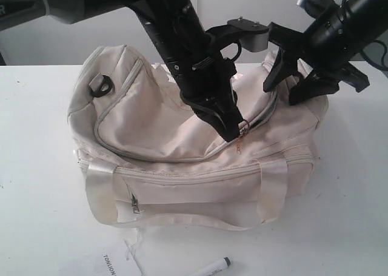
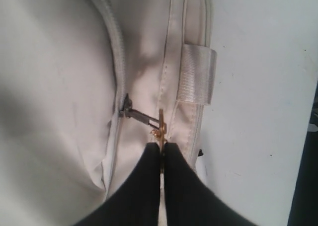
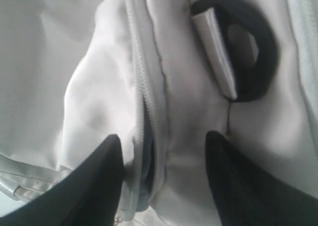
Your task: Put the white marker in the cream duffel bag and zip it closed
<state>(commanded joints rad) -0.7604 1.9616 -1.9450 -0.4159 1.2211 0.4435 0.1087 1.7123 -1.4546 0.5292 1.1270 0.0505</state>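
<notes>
Exterior cam looks down across the table (image 1: 36, 227) at the whole bag (image 1: 151, 121). My wrist cams hang close over its top zipper (image 2: 117, 52); all three share it.

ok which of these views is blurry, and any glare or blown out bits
Exterior view: fairly sharp, though the white table is nearly blown out around the cream duffel bag. Left wrist view: the zipper pull is crisp; the left gripper is a featureless black shape. Right wrist view: softest, with the black ring and right gripper both out of focus.
</notes>
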